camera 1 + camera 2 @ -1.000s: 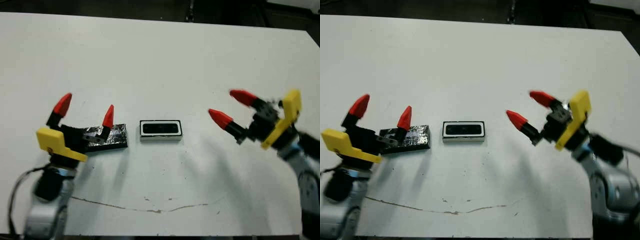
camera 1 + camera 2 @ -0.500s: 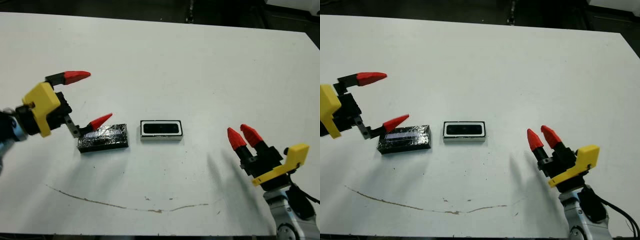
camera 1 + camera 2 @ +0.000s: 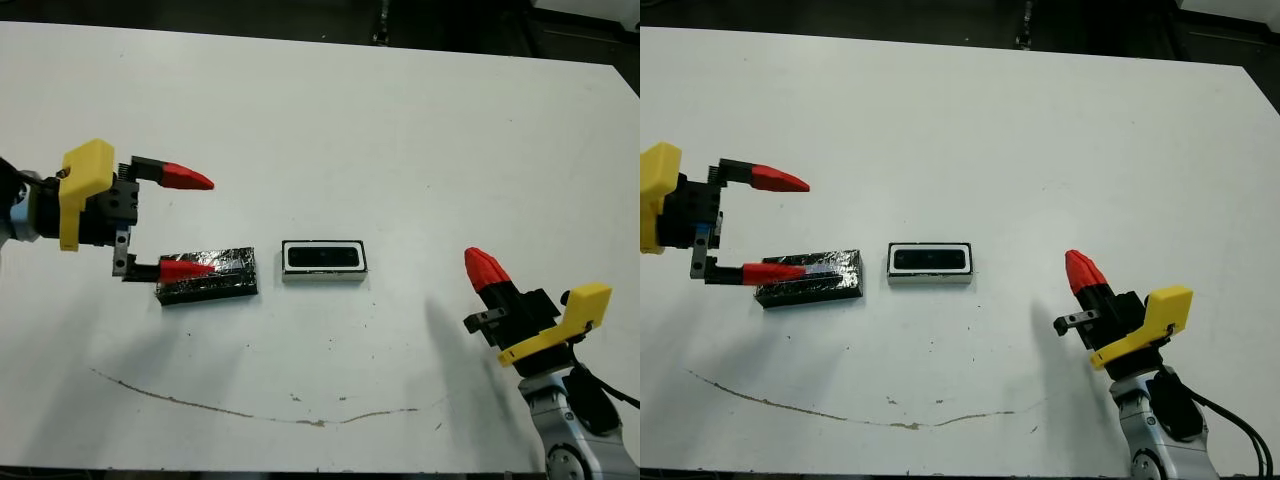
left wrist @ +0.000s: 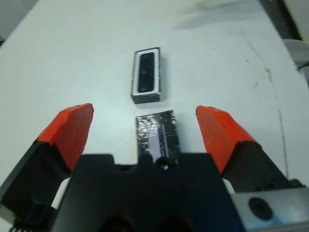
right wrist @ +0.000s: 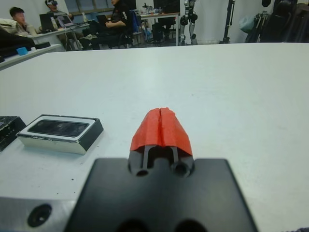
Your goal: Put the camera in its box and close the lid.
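Wrist and eye views confirm it: left tool spread wide over lid; right tool clenched empty.

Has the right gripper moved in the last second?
Yes. The right gripper has pulled back toward the robot, away from the box, which stayed put, and its fingers have shut.

I can read no text, label, brand or number anywhere: nothing on the lid, the box, or the table.
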Available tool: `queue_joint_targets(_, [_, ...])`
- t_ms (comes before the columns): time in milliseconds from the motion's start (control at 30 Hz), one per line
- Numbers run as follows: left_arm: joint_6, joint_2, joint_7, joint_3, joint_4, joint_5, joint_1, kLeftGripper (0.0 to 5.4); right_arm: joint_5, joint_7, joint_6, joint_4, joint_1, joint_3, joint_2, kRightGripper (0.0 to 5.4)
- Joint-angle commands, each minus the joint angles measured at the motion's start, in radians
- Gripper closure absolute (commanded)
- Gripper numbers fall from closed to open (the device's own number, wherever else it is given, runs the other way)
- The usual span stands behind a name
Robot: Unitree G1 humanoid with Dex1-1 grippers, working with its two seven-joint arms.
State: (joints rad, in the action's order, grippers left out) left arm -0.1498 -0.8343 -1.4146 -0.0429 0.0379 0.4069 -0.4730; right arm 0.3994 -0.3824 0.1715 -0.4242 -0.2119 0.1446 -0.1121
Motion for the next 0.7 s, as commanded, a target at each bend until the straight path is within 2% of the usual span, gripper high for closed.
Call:
queue_joint_targets(33, [0.045,0.036,-0.019,-0.004,0.015,0.009,0.027,0.00,0.003,0.011,0.011,-0.002,-0.006,0.000,-0.019,5.38])
queue_joint_targets(233, [0.076,0.061,0.000,-0.004,0.004,-0.003,0.068,0.00,0.011,0.021,0.018,-0.003,-0.006,-0.003,-0.021,5.38])
queue_joint_targets(433, [0.087,0.066,0.067,-0.017,-0.007,-0.059,0.104,0.00,0.018,0.026,0.018,-0.007,-0.009,-0.007,-0.025,5.38])
queue_joint_targets(700, [0.057,0.044,0.098,-0.068,-0.029,-0.134,0.089,0.00,0.018,0.018,-0.001,0.001,-0.009,-0.010,-0.028,5.38])
